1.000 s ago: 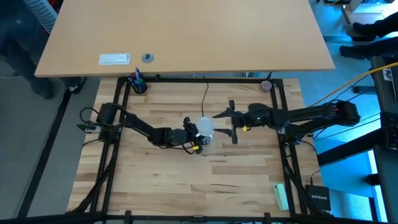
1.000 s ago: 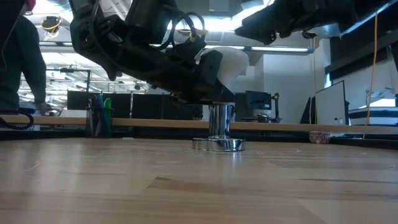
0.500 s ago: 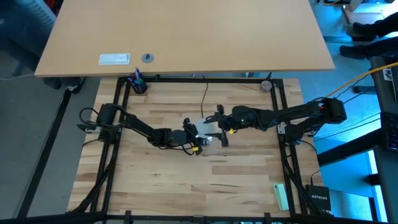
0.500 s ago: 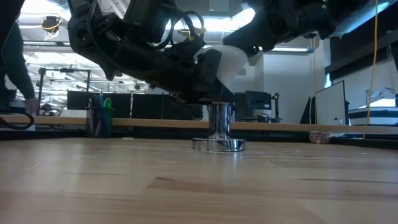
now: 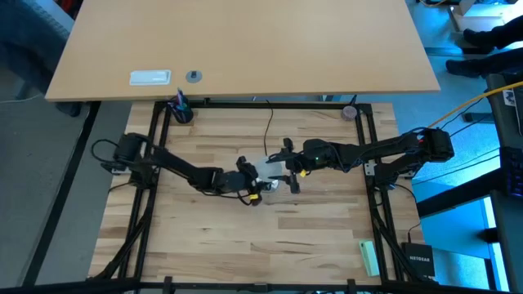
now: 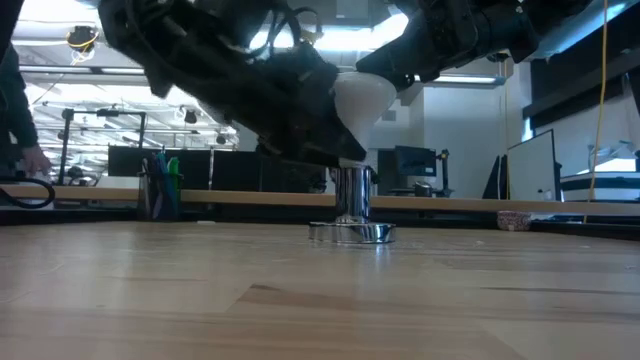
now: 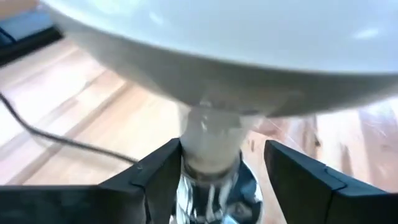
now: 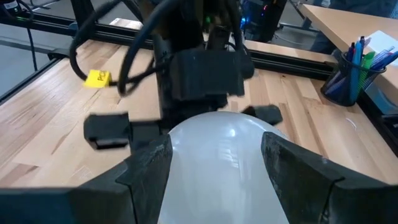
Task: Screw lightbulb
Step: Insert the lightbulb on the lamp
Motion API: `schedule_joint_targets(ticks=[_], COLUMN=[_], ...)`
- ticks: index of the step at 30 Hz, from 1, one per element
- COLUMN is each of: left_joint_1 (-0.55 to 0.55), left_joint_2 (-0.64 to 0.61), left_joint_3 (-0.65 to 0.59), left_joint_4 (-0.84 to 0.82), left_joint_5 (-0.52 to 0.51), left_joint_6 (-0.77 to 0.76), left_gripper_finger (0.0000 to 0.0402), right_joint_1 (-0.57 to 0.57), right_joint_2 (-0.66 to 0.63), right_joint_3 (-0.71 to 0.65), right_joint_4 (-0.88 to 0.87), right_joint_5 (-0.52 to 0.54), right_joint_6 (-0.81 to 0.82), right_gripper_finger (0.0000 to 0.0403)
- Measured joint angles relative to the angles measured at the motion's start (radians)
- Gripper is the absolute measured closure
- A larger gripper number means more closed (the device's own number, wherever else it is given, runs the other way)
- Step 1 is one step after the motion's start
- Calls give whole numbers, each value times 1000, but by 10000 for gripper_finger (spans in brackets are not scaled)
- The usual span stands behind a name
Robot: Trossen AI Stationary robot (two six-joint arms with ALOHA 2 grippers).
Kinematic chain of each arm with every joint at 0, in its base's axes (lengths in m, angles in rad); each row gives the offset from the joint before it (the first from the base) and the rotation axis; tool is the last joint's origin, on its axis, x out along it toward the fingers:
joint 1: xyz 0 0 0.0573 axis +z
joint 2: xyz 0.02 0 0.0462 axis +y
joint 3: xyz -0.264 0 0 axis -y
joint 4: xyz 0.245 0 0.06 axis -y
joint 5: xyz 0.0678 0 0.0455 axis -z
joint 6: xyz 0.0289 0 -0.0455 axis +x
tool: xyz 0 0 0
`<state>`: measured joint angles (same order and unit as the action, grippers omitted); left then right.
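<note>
One lightbulb (image 6: pixel 362 98) on one socket (image 6: pixel 351 212), two end effectors alongside.

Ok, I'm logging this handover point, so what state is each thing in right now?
lightbulb: upright, base seated in the socket
socket: standing on the table, cord attached
left gripper: open, fingers either side of the bulb's neck
right gripper: open, fingers flanking the globe
pen cup: upright, holding pens
</note>
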<state>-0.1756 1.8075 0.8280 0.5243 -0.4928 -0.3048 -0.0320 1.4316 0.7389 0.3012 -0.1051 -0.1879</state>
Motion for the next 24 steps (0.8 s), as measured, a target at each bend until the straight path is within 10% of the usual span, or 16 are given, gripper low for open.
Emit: schedule_joint_targets(ticks=[14,24], left_joint_1=[-39,-50], left_joint_2=[-319,-362], left_joint_3=[2,84], left_joint_4=[-383,-366], left_joint_5=[-12,-123], left_joint_6=[-160,-40], left_gripper_finger=[185,200], right_joint_1=[-1,-1], right_joint_2=[2,3], right_joint_3=[-2,-3], right_joint_4=[4,5], right_joint_5=[7,7], right_joint_6=[6,7], right_gripper_finger=[148,148])
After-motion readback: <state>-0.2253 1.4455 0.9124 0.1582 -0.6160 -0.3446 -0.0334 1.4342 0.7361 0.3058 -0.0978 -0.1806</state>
